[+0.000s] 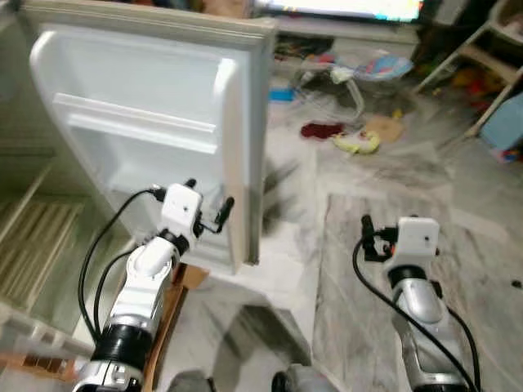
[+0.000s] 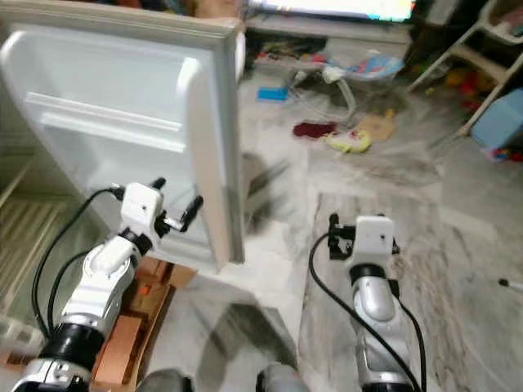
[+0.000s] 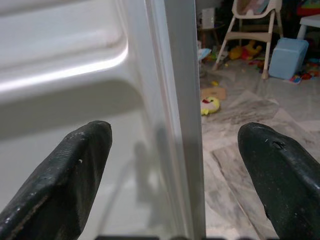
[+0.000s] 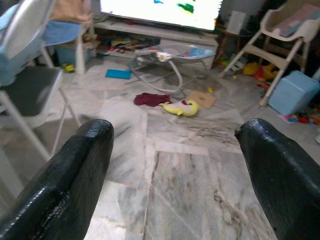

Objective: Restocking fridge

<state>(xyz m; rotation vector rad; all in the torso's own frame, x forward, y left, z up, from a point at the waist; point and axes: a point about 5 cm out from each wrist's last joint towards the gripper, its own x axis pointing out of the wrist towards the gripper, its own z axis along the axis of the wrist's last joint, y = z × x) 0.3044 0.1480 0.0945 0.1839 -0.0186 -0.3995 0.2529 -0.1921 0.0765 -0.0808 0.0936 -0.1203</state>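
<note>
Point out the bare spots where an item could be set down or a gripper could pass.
Free: the door shelf inside the open fridge door, and the marble floor between that door and the right gripper. The left gripper is in front of the door. Crowded: the far floor around the yellow toy and baby bouncer.

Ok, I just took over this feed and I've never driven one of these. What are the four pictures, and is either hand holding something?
The top two pictures come from the robot's head, looking down at its two silver arms. The other two come from wrist cameras looking out between each hand's black fingers. The left hand is open, its fingers in front of the open fridge door, not clamped. The right hand is open over the marble floor, holding nothing. A yellow toy and a red cloth lie beyond.
</note>
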